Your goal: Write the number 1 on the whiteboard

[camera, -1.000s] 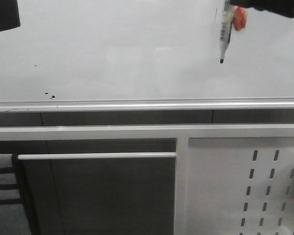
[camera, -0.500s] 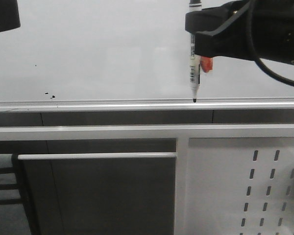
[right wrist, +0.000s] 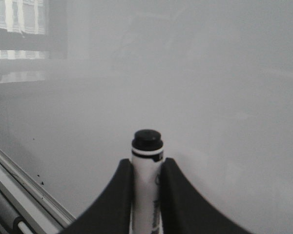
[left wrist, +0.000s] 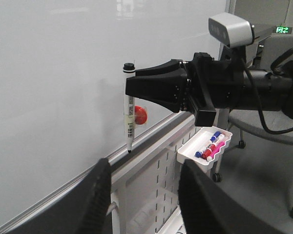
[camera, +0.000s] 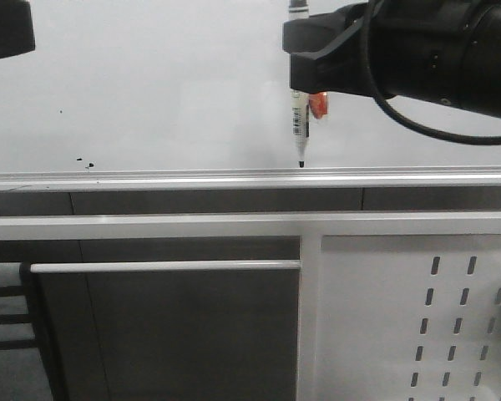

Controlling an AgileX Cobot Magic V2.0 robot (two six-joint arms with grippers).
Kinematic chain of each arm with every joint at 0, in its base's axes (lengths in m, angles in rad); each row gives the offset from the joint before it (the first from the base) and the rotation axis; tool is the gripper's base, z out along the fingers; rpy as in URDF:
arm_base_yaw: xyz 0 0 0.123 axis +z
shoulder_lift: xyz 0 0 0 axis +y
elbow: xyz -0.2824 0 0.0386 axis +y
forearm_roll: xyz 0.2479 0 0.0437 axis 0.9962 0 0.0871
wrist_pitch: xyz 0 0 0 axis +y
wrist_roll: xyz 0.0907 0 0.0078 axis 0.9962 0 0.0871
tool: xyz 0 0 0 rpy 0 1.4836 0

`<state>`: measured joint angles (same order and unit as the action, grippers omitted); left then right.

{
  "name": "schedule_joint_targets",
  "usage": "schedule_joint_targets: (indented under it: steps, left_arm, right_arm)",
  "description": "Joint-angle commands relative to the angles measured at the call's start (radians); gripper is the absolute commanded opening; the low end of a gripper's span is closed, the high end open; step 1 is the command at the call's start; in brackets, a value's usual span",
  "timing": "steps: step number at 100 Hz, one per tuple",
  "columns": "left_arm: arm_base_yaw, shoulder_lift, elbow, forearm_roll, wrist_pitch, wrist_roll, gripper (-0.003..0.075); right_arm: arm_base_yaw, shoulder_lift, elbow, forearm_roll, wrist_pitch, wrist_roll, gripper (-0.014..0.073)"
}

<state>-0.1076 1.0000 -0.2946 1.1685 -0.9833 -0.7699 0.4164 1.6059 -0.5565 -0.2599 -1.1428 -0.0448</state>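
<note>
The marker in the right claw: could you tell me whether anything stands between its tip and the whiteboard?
Nothing visible does. The right claw holds the marker upright, tip down just above the rail, with bare whiteboard behind it.

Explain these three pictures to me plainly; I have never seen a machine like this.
It is a robot with two arms, each ending in a two-finger gripper. The front view looks forward at a whiteboard with a silver rail. The right gripper clamps a black marker, tip down near the rail. No number 1 is visible yet. The left wrist view looks across from the other arm: its own left gripper is open and empty, and a white tray holds spare markers. The right wrist view looks past the marker's end.
</note>
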Motion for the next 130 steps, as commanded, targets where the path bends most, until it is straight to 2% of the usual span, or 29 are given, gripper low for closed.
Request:
schedule_joint_targets:
  steps: [1,62,77,130]
  left_arm:
    - [0.004,-0.011,-0.022,-0.050,-0.052,-0.010,0.0292]
    - [0.004,-0.011,-0.022,-0.041,-0.052,-0.010,0.0292]
    - [0.004,-0.011,-0.022,-0.041,-0.052,-0.010,0.0292]
    - [0.004,-0.011,-0.022,-0.041,-0.052,-0.010,0.0292]
  right_arm:
    - [0.012,-0.030,-0.040,0.014,-0.181,-0.019,-0.0049]
    - [0.012,0.005,-0.052,0.020,-0.181,-0.019,-0.0049]
    - [0.012,0.005,-0.052,0.059,-0.181,-0.071,-0.0049]
    - [0.012,0.005,-0.052,0.071,-0.181,-0.108,-0.0049]
